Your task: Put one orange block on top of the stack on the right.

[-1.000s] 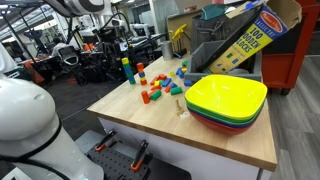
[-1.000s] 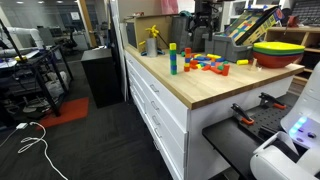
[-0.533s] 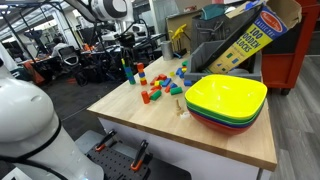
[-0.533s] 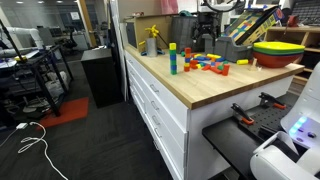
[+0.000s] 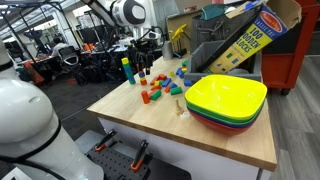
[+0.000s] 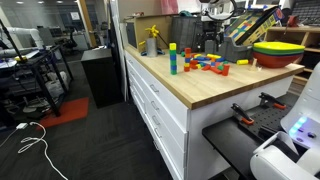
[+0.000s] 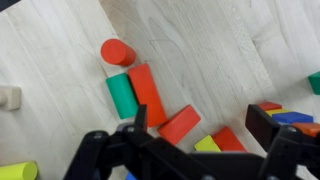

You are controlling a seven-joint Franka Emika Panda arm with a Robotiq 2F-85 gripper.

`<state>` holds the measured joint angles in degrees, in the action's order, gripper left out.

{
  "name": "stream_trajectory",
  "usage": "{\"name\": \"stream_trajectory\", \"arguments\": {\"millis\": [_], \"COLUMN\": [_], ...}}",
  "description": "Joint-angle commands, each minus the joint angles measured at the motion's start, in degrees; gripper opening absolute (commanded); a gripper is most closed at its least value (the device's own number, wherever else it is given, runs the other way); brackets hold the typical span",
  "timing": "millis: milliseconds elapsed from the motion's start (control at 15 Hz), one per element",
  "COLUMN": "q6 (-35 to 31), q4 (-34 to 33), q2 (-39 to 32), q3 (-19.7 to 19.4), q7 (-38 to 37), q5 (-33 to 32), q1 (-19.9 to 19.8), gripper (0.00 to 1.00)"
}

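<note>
Approach step: hovering over an orange wooden block near the far edge of the pale worktop, black tool spread wide, empty. Next, likely: lowering, clamping, carrying to the short mixed-colour block stack nearby.

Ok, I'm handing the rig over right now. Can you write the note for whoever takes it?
The gripper is open and empty, hovering over the loose blocks.
In the wrist view, a long orange block lies flat beside the green block. A shorter orange block lies below the open fingers.
The stack is short, mixed red, blue and yellow, and stands on the side away from the bowls. Some orange shows on it.
Done: nothing grasped.
Left: grasp one orange block and set it on the stack.
</note>
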<state>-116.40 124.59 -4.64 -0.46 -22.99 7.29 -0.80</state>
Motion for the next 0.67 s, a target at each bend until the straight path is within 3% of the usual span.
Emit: {"name": "stream_trajectory", "arguments": {"millis": [0, 467, 600], "q6": [0.35, 0.97, 0.18], "q4": [-3.13, -6.53, -5.04], "q2": [-3.46, -7.73, -7.04], "q3": [-1.68, -3.90, -3.97], "q7": [-0.45, 1.18, 0.43], "q5": [2.76, 11.21, 9.79], "q1": [-1.11, -3.46, -2.84], "gripper": [1.00, 1.00, 1.00]}}
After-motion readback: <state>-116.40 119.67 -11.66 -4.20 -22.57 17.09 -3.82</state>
